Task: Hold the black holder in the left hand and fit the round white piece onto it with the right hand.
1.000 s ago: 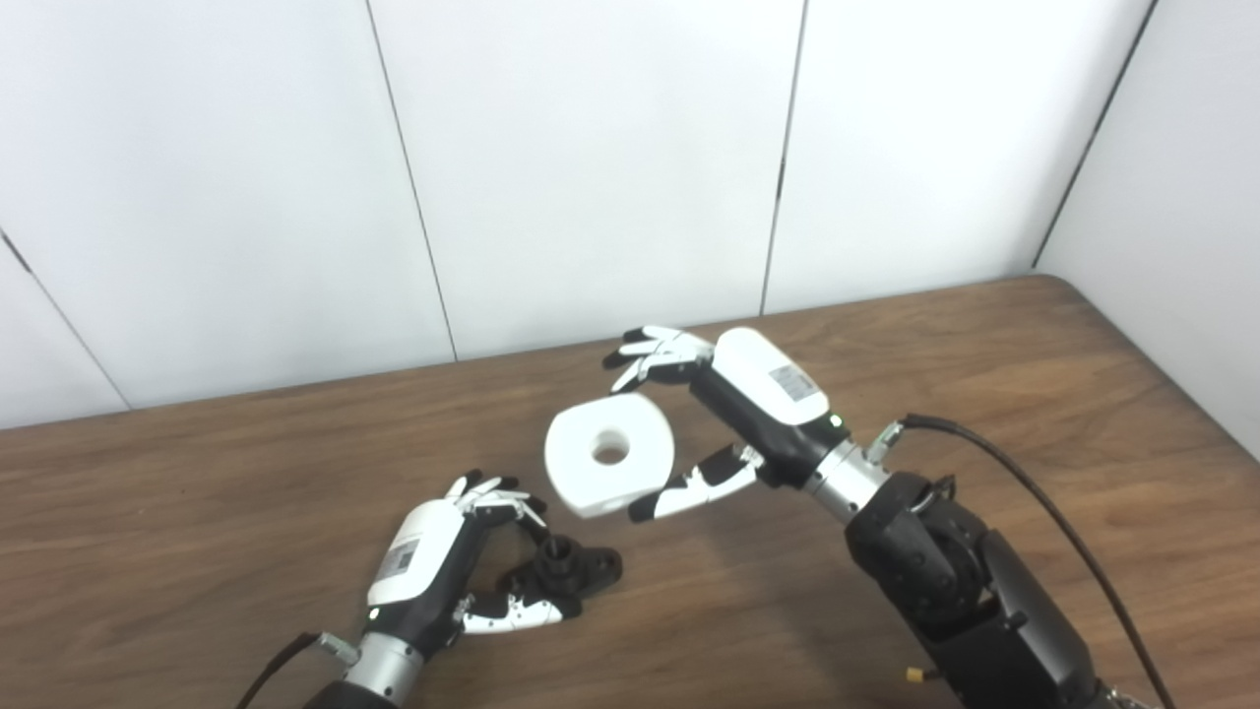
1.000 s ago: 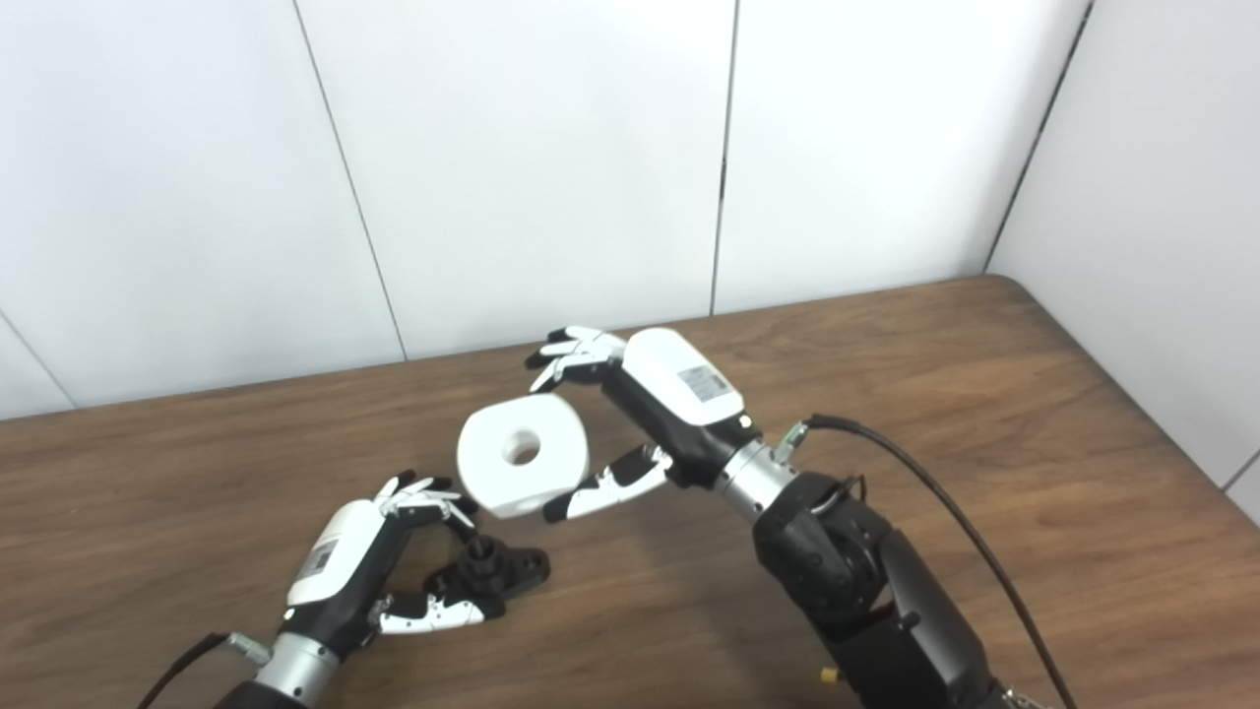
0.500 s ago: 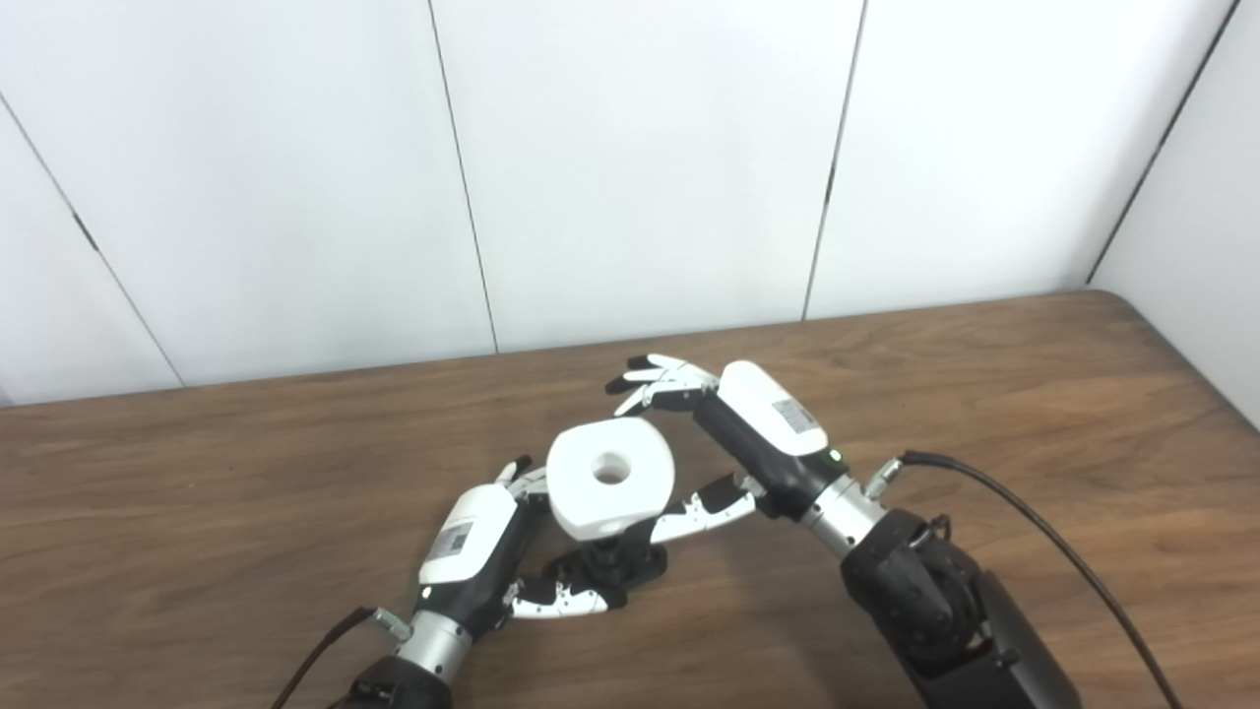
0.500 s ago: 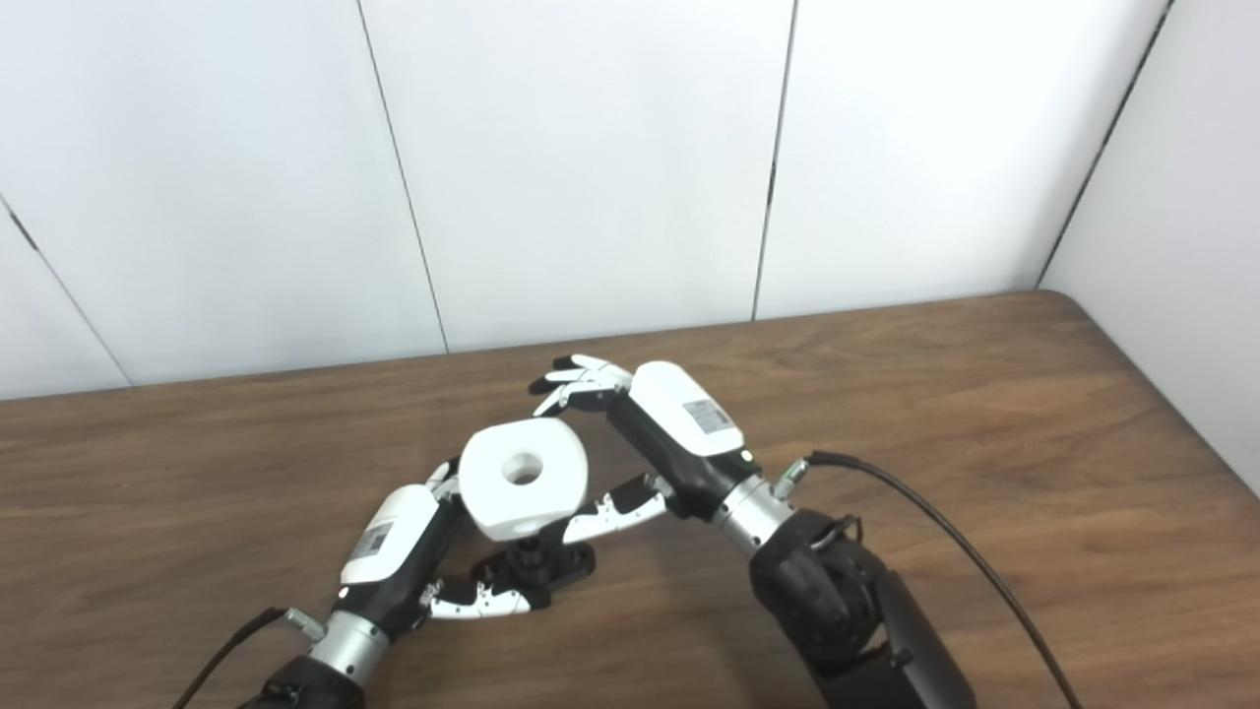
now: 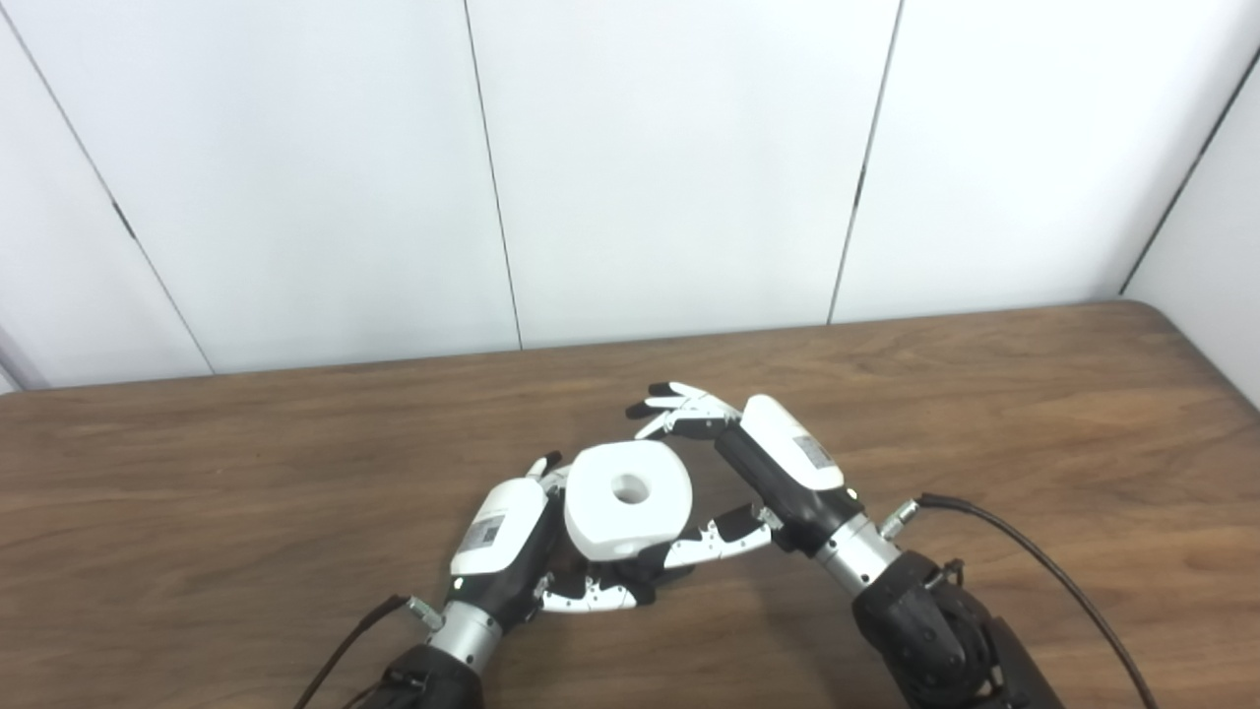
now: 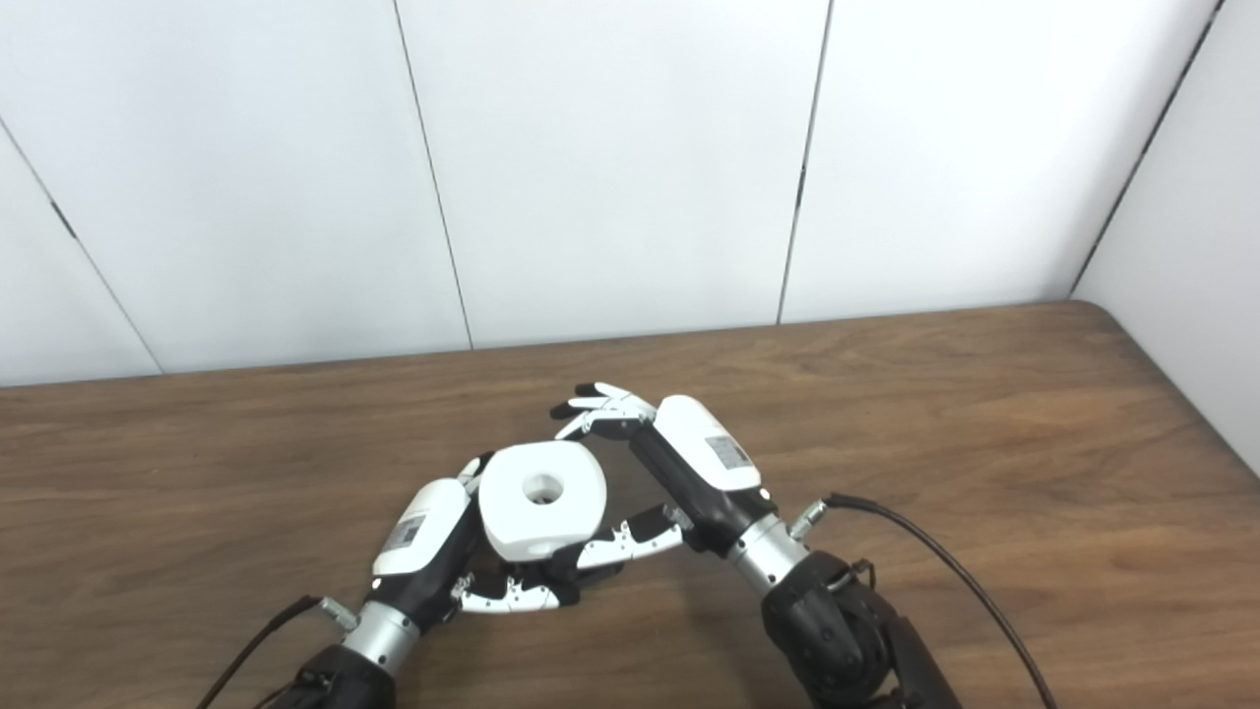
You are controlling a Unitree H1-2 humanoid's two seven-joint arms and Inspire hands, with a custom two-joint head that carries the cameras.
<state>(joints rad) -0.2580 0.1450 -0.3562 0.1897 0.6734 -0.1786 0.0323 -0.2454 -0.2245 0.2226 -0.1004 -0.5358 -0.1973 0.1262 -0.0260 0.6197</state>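
The ring (image 5: 627, 497) is held above the holder (image 5: 630, 574) gripped in the left hand — left robot hand (image 5: 512, 551) to its left, right robot hand (image 5: 748, 483) to its right.

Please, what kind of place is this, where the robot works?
Probably a robot test station, not a home: a bare wooden table boxed in by plain white wall panels, with only the white piece and black holder in the hands.
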